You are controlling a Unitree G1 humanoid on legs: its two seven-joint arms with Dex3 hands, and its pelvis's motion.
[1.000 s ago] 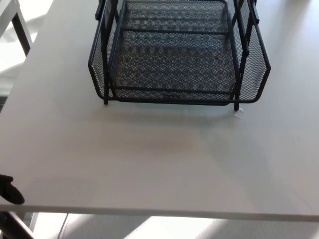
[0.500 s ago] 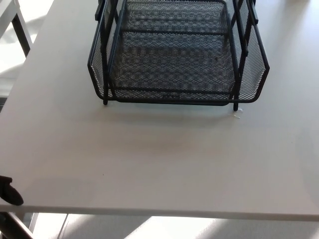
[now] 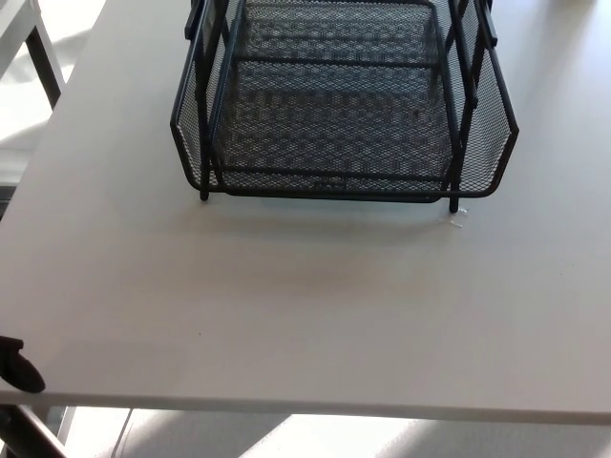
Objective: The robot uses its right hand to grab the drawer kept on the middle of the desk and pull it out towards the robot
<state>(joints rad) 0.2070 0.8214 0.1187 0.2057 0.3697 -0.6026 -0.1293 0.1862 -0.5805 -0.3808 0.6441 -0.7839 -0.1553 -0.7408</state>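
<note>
A black wire-mesh drawer sits in its black frame at the far middle of the white desk. Its front rim faces me and its mesh bottom looks empty. A small black piece of my left hand shows at the lower left picture edge, beside the desk's near edge and far from the drawer. Too little of it shows to tell how it is held. My right hand is out of the picture.
A small pale scrap lies by the frame's right front leg. The desk's near edge runs across the bottom, with floor below. Another table's dark leg stands at the upper left.
The picture has shifted very slightly, so the camera moved. The drawer and the left hand keep their places.
</note>
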